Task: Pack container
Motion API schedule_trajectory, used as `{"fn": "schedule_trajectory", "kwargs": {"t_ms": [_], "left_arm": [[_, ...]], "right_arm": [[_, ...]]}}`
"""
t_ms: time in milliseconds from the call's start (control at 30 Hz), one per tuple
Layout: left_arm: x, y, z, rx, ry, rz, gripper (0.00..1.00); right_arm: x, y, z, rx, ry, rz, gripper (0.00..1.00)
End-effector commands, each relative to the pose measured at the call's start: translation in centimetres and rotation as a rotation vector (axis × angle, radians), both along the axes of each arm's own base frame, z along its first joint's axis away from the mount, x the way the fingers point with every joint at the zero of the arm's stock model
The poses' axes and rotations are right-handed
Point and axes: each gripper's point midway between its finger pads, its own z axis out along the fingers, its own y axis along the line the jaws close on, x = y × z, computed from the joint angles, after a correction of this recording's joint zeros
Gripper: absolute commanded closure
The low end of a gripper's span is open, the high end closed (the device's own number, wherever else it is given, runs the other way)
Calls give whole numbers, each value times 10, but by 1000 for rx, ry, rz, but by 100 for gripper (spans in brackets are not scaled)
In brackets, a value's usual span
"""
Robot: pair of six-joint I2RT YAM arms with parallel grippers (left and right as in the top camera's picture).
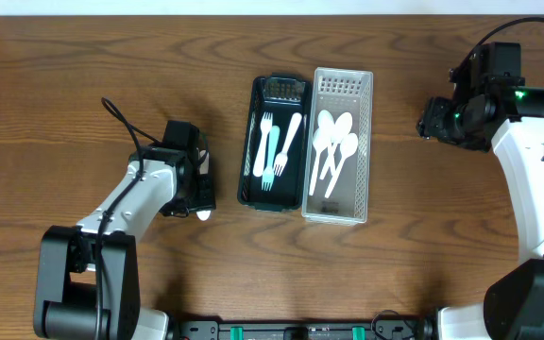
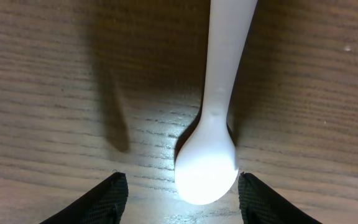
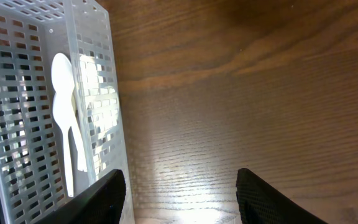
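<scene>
Overhead:
- Brown wood-grain table. At centre, two long baskets stand side by side, walls touching.
- Dark green slotted plastic basket on the left holds a white plastic fork, a teal plastic fork and a second white plastic utensil lying at a slant.
- Clear-white perforated plastic basket on the right holds a cluster of white plastic spoons, bowls toward the far end.
- Left gripper is low on the table, well left of the dark basket. Only the bowl tip and part of the handle of a loose white plastic spoon poke out from under it.
- Right gripper sits right of the white basket, apart from it. This view does not show the finger gap of either gripper.

Left wrist:
- The loose spoon shows except for the end of its handle. It lies flat on bare wood, handle running away up the frame, bowl toward the camera.
- The bowl is between the black fingertips of the left gripper. Fingers are spread wide, one on each side. The far one is just beside the bowl; I cannot tell whether it touches.

Right wrist:
- Right gripper has its fingers spread, nothing between them but bare table.
- The white basket's wall is just to the side. At least two white spoons show through the perforations.
</scene>
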Motion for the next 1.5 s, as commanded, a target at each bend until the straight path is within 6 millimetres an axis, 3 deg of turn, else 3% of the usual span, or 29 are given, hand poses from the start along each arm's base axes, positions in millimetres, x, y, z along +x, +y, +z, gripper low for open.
{"fn": "schedule_trajectory", "kwargs": {"t_ms": [0, 200, 767, 933, 1100, 1233, 1333, 1467], "left_arm": [[-4, -4, -4, 2, 9, -8, 40], [-5, -15, -4, 2, 2, -40, 40], [-16, -12, -25, 3, -1, -26, 41], [-14, -12, -25, 1, -13, -26, 50], [-13, -12, -25, 0, -15, -26, 67], [-12, -13, -23, 2, -19, -57, 72], [-7, -14, -14, 3, -25, -89, 73], [6, -15, 13, 10, -52, -126, 76]], "right_arm": [[0, -3, -1, -5, 3, -14, 40], [-1, -3, -1, -5, 5, -14, 40], [-2, -3, -1, -5, 9, -14, 39], [-2, -3, -1, -5, 10, -14, 39], [-2, -3, -1, -5, 11, -14, 39], [-2, -3, -1, -5, 10, -14, 39], [-2, -3, -1, -5, 10, -14, 39], [-2, -3, -1, -5, 9, -14, 39]]}}
